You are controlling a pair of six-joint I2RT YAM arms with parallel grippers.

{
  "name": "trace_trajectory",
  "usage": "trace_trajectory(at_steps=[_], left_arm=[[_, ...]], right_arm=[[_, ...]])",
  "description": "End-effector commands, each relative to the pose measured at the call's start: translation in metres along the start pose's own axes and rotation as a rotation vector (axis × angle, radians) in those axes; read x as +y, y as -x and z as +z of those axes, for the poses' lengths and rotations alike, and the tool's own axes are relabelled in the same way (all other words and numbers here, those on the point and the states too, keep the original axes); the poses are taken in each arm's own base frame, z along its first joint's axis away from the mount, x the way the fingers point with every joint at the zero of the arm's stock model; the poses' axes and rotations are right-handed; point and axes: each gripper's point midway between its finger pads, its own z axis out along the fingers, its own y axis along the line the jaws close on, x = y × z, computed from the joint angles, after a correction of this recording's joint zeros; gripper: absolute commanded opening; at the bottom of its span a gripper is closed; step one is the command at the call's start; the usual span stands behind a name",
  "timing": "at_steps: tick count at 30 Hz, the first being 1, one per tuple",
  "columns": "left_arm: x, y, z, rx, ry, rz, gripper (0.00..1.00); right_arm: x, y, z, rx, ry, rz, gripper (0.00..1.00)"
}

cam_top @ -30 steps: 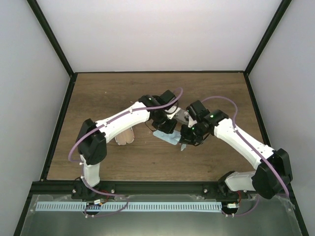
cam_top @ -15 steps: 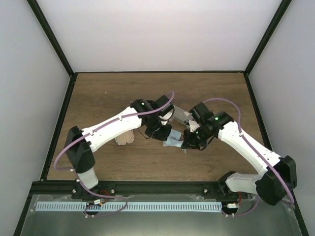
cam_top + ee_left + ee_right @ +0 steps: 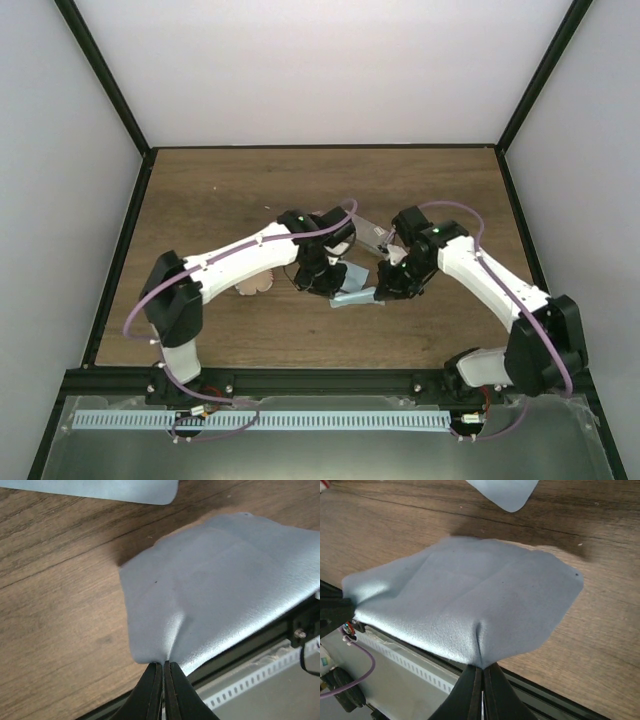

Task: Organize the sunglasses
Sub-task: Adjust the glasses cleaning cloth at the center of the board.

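Two grippers pinch one cloth, sunglasses off to the left

The pink-tinted sunglasses (image 3: 254, 284) lie on the table (image 3: 200, 200) left of the left gripper (image 3: 328, 280), partly under its arm and too small to tell their long axis or facing. The left gripper's jaws are pressed together on an edge of the light blue cloth (image 3: 225, 580). The right gripper (image 3: 482, 672) pinches another edge.

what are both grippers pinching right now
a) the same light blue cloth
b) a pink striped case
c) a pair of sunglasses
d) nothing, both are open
a: the wrist views show the left gripper and the right gripper each shut on an edge of the light blue cloth, which spans between them.
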Motion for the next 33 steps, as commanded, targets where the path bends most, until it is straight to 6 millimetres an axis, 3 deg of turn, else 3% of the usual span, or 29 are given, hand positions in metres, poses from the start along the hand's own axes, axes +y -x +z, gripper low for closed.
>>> trace_trajectory(at_steps=[1, 8, 18, 24, 30, 33], left_arm=[[0.007, 0.015, 0.022, 0.029, 0.039, -0.004, 0.04], [0.014, 0.046, 0.039, 0.018, 0.059, -0.016, 0.04], [0.029, 0.085, 0.034, -0.037, 0.047, -0.065, 0.04], [0.020, 0.095, 0.038, -0.034, 0.009, -0.058, 0.04], [0.016, 0.097, 0.038, -0.044, -0.008, -0.043, 0.04], [0.009, 0.101, 0.035, -0.079, -0.048, -0.020, 0.19]], right_arm=[[-0.009, 0.013, 0.010, 0.010, -0.004, -0.033, 0.01], [-0.023, 0.032, 0.018, 0.004, -0.053, -0.035, 0.01], [-0.048, 0.059, 0.015, -0.048, -0.157, 0.004, 0.01], [-0.052, 0.074, 0.007, -0.086, -0.209, -0.005, 0.01], [-0.052, 0.082, 0.013, -0.073, -0.206, -0.006, 0.01], [-0.054, 0.083, 0.017, -0.068, -0.212, -0.003, 0.01]])
